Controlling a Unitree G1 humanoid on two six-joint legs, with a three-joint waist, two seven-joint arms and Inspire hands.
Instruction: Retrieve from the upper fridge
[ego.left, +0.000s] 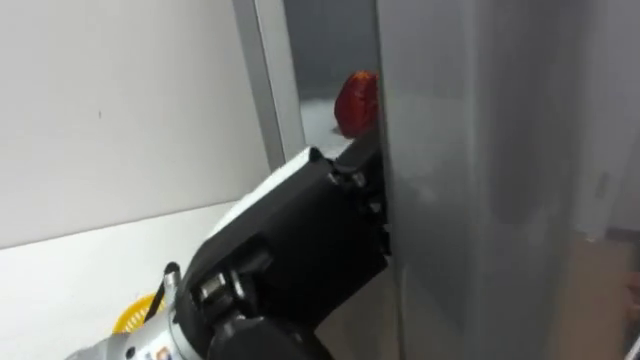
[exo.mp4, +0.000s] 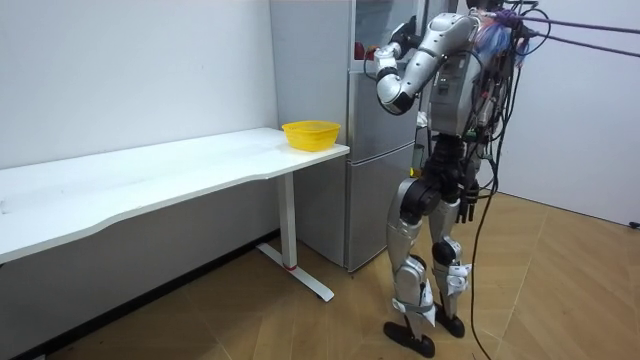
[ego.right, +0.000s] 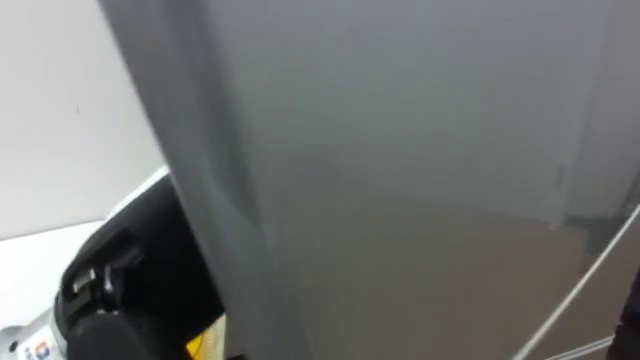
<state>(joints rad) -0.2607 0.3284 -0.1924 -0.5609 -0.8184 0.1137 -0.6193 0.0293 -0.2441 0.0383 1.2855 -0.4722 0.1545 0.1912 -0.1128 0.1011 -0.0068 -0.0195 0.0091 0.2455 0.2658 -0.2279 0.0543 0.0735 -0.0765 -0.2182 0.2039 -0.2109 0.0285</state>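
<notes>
The red item sat inside the upper fridge compartment and was seen through the narrow gap beside the leading edge of the grey fridge door. The visible part stood taller than it was wide, so its long axis ran roughly upright. The door edge covered its right side, and which way it faced could not be determined. It rested on a pale shelf within the compartment and no hand touched it.

The left hand was raised on a silver forearm to the door's edge, below the red item. Its fingers passed behind that edge, so whether they were open or closed on the door could not be told.

A white worktop ran along the white wall to the robot's left and ended just beside the fridge. A yellow bowl stood at the end of the worktop nearest the fridge.

In the room view the robot stood upright on a wooden floor, close in front of the fridge and facing it, with its left arm bent up to the upper door.
</notes>
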